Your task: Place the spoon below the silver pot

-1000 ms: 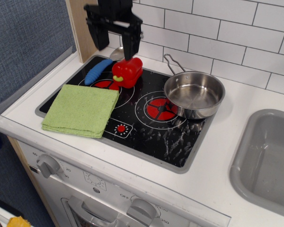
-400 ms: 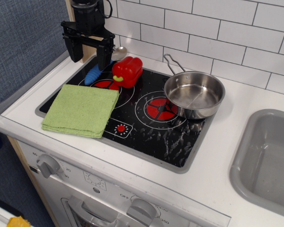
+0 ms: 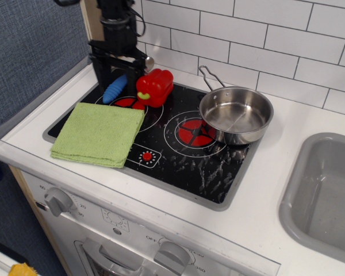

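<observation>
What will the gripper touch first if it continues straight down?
Most likely the spoon: the gripper hangs open, its fingers on either side of the blue handle. Depth is hard to judge from this single view.

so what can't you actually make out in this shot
- spoon: only view; the end effector straddles it, hiding much of its silver bowl and whether the fingers touch the handle.
- Sink: cut off by the right edge.
- Oven knobs: their markings are too small to read.
</observation>
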`<state>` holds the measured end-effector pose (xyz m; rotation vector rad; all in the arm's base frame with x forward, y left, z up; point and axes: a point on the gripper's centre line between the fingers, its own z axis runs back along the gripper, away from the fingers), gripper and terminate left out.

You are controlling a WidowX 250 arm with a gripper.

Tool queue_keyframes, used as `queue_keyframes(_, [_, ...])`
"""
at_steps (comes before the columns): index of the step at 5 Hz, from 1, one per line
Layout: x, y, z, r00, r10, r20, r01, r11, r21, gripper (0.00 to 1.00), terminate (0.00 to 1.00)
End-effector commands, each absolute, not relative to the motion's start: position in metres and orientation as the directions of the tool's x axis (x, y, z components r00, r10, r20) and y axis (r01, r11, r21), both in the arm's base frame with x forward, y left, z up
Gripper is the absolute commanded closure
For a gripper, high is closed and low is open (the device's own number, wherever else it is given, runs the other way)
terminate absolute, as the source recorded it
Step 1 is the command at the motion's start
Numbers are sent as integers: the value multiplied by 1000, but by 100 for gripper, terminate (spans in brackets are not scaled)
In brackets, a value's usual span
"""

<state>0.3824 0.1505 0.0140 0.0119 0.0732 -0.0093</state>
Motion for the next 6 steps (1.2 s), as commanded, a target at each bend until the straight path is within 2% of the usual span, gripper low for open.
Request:
queue_keyframes(1, [393, 147, 23, 998, -13, -57, 16, 999, 51, 100, 0])
queue_keyframes(3, [378, 154, 70, 999, 33, 29, -36, 991, 129, 100, 0])
queue_keyframes(4, [361, 138, 119, 983, 70, 168, -100, 979, 178, 100, 0])
queue_keyframes(5, [350, 111, 152, 971, 72, 228, -112, 979, 167, 100, 0])
queue_keyframes(6, [345, 67, 147, 974, -39, 222, 18, 995, 98, 100, 0])
